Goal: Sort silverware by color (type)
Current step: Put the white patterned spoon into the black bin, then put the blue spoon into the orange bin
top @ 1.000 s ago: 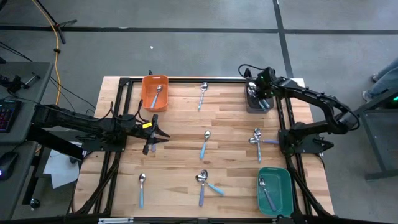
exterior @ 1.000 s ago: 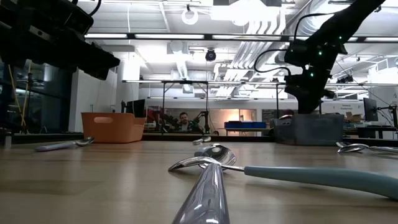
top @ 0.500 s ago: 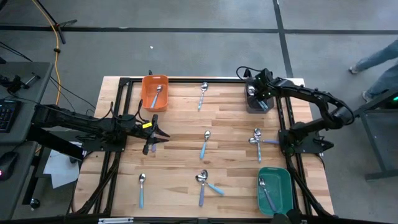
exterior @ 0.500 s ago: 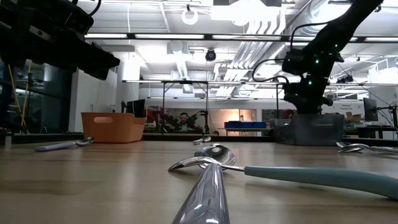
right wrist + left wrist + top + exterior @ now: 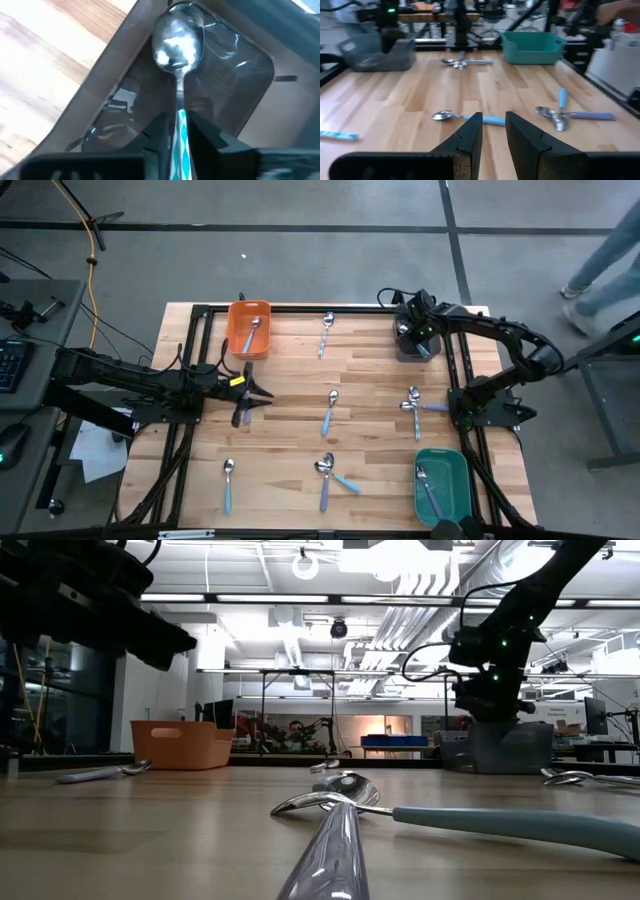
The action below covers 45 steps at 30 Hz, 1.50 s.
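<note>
The right end effector (image 5: 177,132), fingers narrowly apart around the teal-handled spoon (image 5: 178,47), should open fully over the grey bin (image 5: 235,85) below it.

orange bin (image 5: 249,328), grey bin (image 5: 414,340) and green bin (image 5: 441,485) on the wooden table (image 5: 290,420).

Three bins on table (image 5: 290,375): one bin (image 5: 249,328) far-left, second bin (image 5: 413,340) far-right, third bin (image 5: 442,485) near-right (a spoon in each). Loose spoons between: far centre spoon (image 5: 326,332), middle spoon (image 5: 329,411), crossed pair (image 5: 330,475) near centre.
</note>
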Each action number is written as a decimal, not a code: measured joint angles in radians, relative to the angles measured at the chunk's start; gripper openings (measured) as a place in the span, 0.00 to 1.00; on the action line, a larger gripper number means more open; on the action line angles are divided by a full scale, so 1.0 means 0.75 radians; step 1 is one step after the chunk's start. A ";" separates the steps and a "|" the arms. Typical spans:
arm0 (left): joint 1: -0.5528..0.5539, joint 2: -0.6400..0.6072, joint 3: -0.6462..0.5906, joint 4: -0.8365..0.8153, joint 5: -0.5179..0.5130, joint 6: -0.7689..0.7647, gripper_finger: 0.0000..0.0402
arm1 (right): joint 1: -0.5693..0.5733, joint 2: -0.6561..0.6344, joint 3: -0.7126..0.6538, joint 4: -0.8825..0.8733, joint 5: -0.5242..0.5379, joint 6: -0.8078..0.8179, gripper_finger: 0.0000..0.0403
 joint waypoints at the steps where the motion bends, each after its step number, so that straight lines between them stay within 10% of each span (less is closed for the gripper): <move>1: 0.000 0.000 0.000 -0.001 -0.012 0.004 0.19 | 0.000 0.000 0.009 -0.014 0.000 -0.005 0.16; 9: 0.002 0.001 0.000 0.037 -0.063 0.072 0.19 | 0.048 -0.062 0.092 -0.103 0.004 -0.113 0.22; 19: 0.002 0.001 0.001 0.099 -0.246 0.137 0.19 | 0.262 -0.301 0.177 -0.244 0.100 -0.124 0.03; 45: 0.003 0.001 0.001 0.192 -0.323 0.215 0.19 | 1.118 -0.444 0.177 -0.578 0.170 0.537 0.01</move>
